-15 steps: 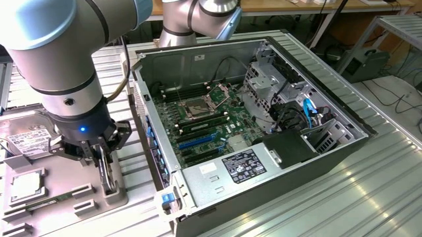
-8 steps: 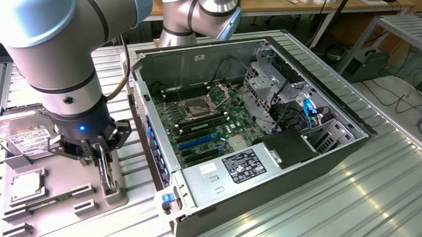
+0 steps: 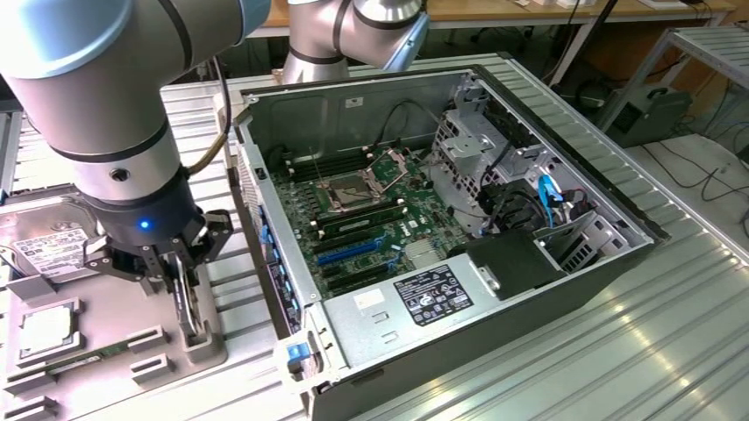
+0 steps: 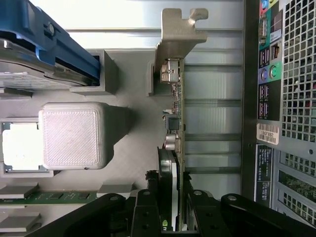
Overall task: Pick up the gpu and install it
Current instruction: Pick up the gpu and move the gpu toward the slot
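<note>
The gripper [image 4: 170,210] is clamping the graphics card [image 4: 178,106], which is standing on edge in the grey tray [image 4: 133,143] right between its fingers, with its metal bracket [image 4: 177,34] pointing away ahead of the gripper. The card is probably light and stiff but fragile, so gripping across its flat faces is looking safer than pressing on its small parts.

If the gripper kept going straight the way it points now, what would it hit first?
The gpu already stands on edge between the gripper's fingers; pushing on, they would probably meet the gray holder under it, though depth is unclear.
</note>
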